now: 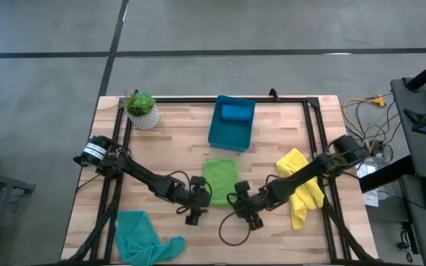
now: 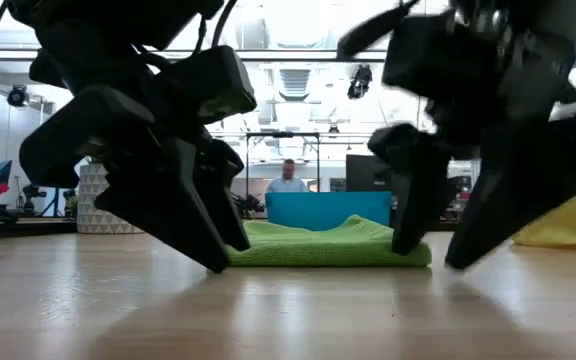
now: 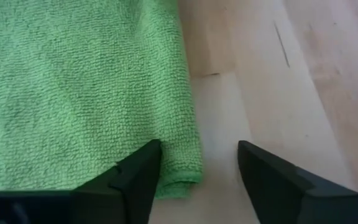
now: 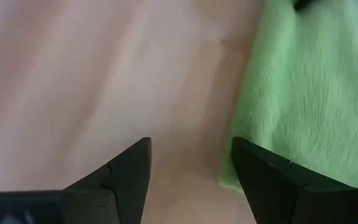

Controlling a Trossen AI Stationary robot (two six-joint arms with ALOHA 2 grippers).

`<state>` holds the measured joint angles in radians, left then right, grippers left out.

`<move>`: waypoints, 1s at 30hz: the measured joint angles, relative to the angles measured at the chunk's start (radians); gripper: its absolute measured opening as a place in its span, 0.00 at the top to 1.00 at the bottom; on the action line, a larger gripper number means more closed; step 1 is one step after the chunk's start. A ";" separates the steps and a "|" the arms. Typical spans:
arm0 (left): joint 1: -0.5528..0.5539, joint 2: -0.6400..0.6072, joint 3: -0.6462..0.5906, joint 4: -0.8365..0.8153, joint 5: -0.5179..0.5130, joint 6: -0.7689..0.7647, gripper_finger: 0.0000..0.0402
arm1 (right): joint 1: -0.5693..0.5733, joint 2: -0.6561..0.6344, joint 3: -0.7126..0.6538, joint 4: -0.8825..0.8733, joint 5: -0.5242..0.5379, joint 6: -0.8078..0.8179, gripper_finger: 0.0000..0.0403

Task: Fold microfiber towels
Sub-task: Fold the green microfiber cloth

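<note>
green towel folded mid-counter, both sets of fingers spread at its near corners

i see the lime green towel (image 1: 220, 181) lying flat, a neat rectangle just before the bin (image 1: 231, 123). my left gripper (image 1: 195, 210) straddles its near left edge, fingers spread, pinching nothing; my right gripper (image 1: 247, 214) hangs at the near right corner, fingers spread, one over the towel, one over bare counter (image 1: 272, 240). yellow towel (image 1: 299, 185) lies right, teal towel (image 1: 143, 236) near-left; open wood lies between.
</note>
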<state>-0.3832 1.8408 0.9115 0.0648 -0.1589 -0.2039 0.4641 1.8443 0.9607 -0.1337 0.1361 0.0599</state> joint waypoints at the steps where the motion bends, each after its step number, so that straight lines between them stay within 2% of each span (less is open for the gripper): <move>1: 0.000 0.000 0.000 -0.004 -0.002 0.000 0.54 | -0.004 0.009 0.001 0.001 0.013 0.019 0.46; 6: -0.005 0.000 -0.001 -0.006 -0.007 0.000 0.68 | -0.013 0.019 0.005 0.000 0.063 0.100 0.46; 11: -0.008 0.000 -0.002 -0.009 -0.007 0.000 0.76 | -0.013 -0.004 0.005 -0.024 0.110 0.115 0.46; 16: -0.011 0.001 -0.004 -0.009 -0.007 0.000 0.78 | -0.011 -0.034 0.017 -0.014 0.183 0.088 0.46; 25: -0.011 0.002 -0.006 -0.009 -0.006 0.000 0.78 | -0.042 0.032 0.016 -0.021 0.173 0.033 0.47; 27: -0.011 0.002 -0.010 -0.010 -0.006 0.000 0.78 | -0.056 0.046 0.018 -0.028 0.145 0.051 0.50; 30: -0.012 0.002 -0.019 -0.004 -0.004 -0.001 0.79 | -0.068 0.050 0.021 -0.060 0.111 0.096 0.60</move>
<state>-0.3950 1.8423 0.8928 0.0608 -0.1631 -0.2048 0.3964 1.8940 0.9818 -0.1936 0.2470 0.1556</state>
